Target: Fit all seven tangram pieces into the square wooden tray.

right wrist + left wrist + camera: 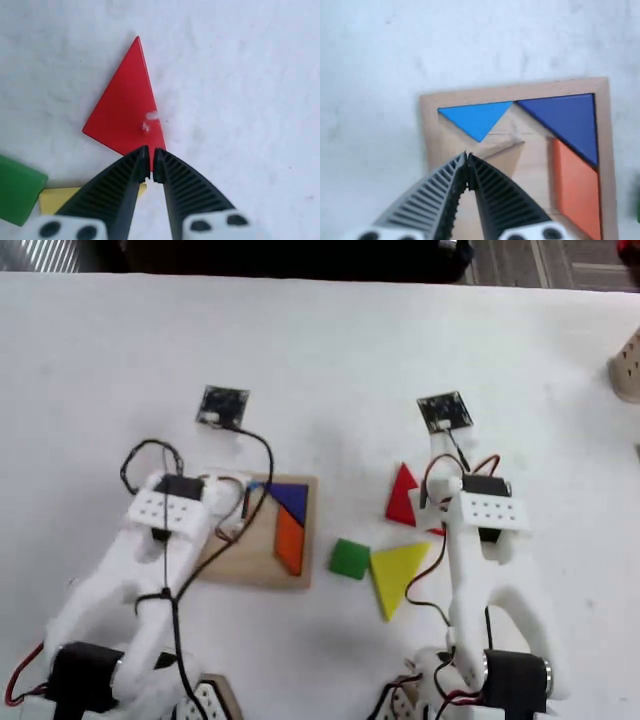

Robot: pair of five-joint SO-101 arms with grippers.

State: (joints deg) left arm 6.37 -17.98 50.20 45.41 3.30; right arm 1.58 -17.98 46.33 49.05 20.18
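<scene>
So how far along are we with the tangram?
Done: light blue triangle, dark blue triangle and orange piece lie in the tray. In hand: nothing; right claw sits shut at the red triangle. Still to go: red triangle, green square, yellow triangle on the table.

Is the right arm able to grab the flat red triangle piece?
Probably yes. The right hand sits at the edge of the flat red triangle piece, nothing between them; it looks shut, so it must open first.

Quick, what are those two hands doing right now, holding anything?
Left hand: closed, empty, over the tray.
Right hand: closed, empty, at the red triangle.
</scene>
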